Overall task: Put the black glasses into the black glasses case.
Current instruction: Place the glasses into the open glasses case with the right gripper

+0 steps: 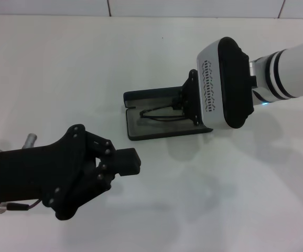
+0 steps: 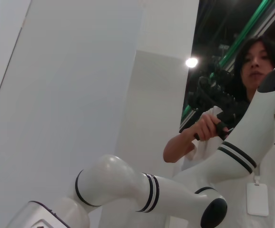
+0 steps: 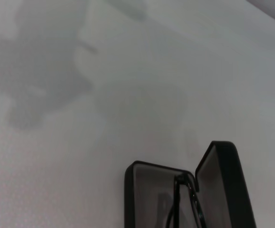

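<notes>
White is the colour of the table (image 1: 62, 68), and it is smooth and plain. A white tiled wall (image 1: 141, 6) runs along its far edge in the head view.

The left wrist view looks up, away from the table. It shows a white wall panel (image 2: 71, 95), a white robot arm (image 2: 142, 190) with black rings, and a person (image 2: 251, 61) with dark hair who holds a black handle. No other view shows the person. The right wrist view looks down at the table and sees the far end of the case from close by, with soft grey shadows on the table around it.

The black glasses case (image 1: 141, 132) lies open on the table, near the middle in the head view. Its lid stands up along the far side. The inside is grey. The black glasses (image 1: 159, 113) are inside the case, and thin black parts of them show in the right wrist view (image 3: 185, 199) too.

The right gripper (image 1: 188, 105) is down over the right end of the case, at the glasses. I cannot tell if its fingers are apart or together. The left gripper (image 1: 128, 161) hangs over the near left part of the table, well apart from the case, with its fingers pressed together on nothing.
</notes>
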`<state>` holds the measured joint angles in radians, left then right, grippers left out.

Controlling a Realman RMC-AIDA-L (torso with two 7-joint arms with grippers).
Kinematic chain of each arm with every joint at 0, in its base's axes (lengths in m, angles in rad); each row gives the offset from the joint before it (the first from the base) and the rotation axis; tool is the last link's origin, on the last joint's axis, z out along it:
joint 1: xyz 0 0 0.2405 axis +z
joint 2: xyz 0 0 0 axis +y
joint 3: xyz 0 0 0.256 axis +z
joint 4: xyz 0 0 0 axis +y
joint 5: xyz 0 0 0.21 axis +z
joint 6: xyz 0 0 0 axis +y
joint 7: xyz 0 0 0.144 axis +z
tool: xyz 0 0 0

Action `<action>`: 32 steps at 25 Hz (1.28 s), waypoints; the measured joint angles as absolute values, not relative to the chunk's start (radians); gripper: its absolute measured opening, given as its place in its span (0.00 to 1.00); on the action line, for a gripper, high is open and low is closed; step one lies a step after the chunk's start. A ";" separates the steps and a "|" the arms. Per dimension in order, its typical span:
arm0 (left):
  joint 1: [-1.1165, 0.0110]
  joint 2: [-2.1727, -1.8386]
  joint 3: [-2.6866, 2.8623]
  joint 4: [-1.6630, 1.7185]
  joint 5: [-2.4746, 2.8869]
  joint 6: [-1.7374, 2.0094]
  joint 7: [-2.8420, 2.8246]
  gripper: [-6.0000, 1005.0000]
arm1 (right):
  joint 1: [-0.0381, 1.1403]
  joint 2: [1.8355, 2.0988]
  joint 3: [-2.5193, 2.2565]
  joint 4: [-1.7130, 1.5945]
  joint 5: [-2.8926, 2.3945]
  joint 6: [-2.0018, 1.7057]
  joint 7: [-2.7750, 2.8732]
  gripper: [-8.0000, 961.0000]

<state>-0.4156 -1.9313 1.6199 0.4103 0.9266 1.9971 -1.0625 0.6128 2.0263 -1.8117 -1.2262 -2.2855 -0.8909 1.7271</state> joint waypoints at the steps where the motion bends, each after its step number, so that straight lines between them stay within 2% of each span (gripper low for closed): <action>1: -0.417 -1.932 1.620 0.407 0.927 1.997 -1.062 0.04 | 0.613 2.026 -1.812 -1.224 -2.286 -0.890 1.727 0.08; 13: -0.417 -1.933 1.620 0.400 0.919 1.997 -1.059 0.04 | 0.603 2.026 -1.815 -1.219 -2.286 -0.853 1.726 0.08; 18: -0.414 -1.933 1.620 0.400 0.919 1.997 -1.058 0.04 | 0.600 2.026 -1.830 -1.219 -2.286 -0.848 1.719 0.23; 32: -0.413 -1.933 1.594 0.400 0.927 1.999 -1.057 0.05 | 0.534 2.028 -1.838 -1.297 -2.282 -0.856 1.720 0.23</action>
